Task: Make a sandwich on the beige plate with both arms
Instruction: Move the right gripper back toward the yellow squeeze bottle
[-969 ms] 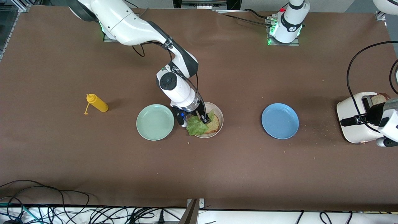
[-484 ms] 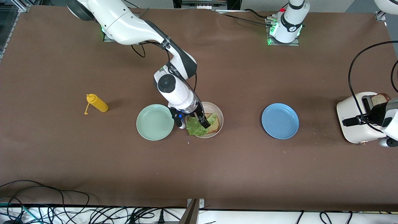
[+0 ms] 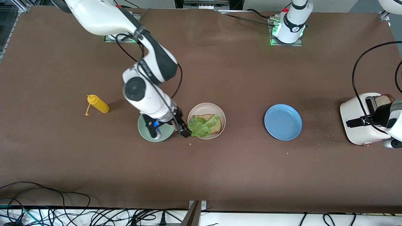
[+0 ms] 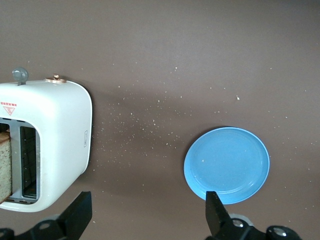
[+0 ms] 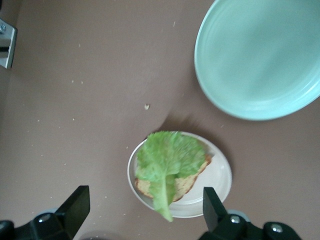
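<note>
Green lettuce [image 3: 202,126] on beige plate [image 3: 220,110]; right tool [image 3: 176,130] open, left tool [image 4: 145,220] open.

Big brown matte table [image 3: 238,175] takes up pretty much the whole space, with little crumbs scattered on it. Along the edge nearest the front camera there's a white ledge [image 3: 251,218] with a mess of black cables [image 3: 62,213] piled on it. Metal frame bits [image 3: 12,6] poke in at the corners. Lighting's even, with soft shadows.
</note>
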{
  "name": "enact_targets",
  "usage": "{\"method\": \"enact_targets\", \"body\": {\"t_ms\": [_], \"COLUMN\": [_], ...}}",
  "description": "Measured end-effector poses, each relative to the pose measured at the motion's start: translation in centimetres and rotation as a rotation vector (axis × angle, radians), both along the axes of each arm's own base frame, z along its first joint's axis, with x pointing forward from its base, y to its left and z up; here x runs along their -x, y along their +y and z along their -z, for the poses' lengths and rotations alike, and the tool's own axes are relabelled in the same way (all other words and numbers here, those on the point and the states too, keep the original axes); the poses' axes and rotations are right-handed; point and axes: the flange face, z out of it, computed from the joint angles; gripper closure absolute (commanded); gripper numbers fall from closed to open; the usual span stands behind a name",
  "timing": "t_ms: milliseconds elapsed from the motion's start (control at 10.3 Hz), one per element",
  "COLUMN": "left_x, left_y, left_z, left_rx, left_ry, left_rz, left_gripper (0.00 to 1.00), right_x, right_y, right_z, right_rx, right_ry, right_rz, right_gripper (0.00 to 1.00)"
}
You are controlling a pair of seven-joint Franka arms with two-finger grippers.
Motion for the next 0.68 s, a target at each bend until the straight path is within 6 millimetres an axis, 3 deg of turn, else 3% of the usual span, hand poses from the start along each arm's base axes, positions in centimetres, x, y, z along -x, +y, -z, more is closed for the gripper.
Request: {"method": "enact_targets", "body": {"t_ms": [291,678], "left_x": [0.0,0.0], "left_y": [0.0,-0.2], "left_z": [0.0,-0.1], "left_rx": [0.0,0.0], "left_ry": [-0.001,-0.001], "left_rz": [0.0,0.004], "left_gripper": [0.0,0.0], "right_x": [-1.4,-2.2], "right_y": [-9.1,-24.0], "right_z": [-3.9,-10.2], "right_rx": [0.069,0.15], "right_ry": [0.043,0.011], "right_rz": [-0.224,-0.624], "right_gripper": [0.0,0.0]}}
